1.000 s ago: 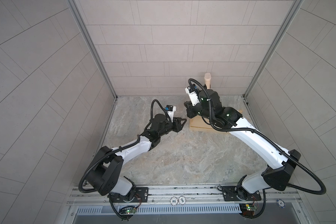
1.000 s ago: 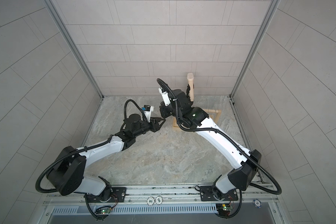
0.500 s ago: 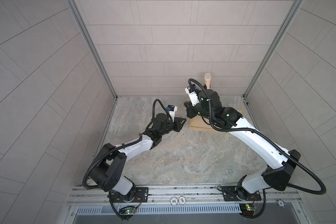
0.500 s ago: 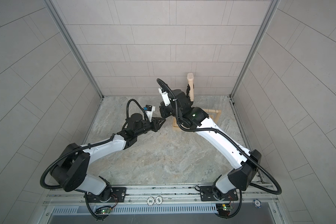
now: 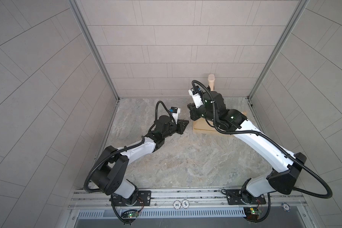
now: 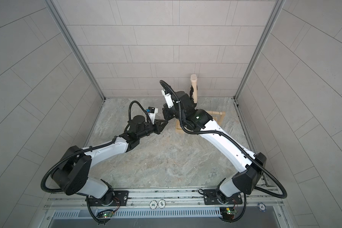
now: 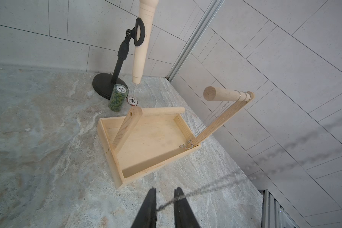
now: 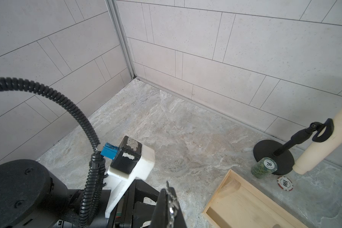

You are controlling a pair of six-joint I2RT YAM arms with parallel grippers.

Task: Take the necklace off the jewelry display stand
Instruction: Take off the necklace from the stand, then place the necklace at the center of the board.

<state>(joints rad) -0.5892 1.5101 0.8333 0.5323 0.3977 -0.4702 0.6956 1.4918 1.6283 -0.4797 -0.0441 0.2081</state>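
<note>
1. Grips the necklace (image 8: 170, 201) chain in the clenched right gripper (image 8: 166, 192)
2. Holds left gripper (image 7: 165, 189) jaws narrowly apart, chain strung across the gap
3. Shows another chain looped over the jewelry display stand (image 7: 158, 167) dowel (image 7: 221, 96), on the tabletop (image 7: 47, 138)

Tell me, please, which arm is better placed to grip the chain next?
Left, likely: the chain crosses the open left claw's gap, while the right claw is shut on it.
</note>
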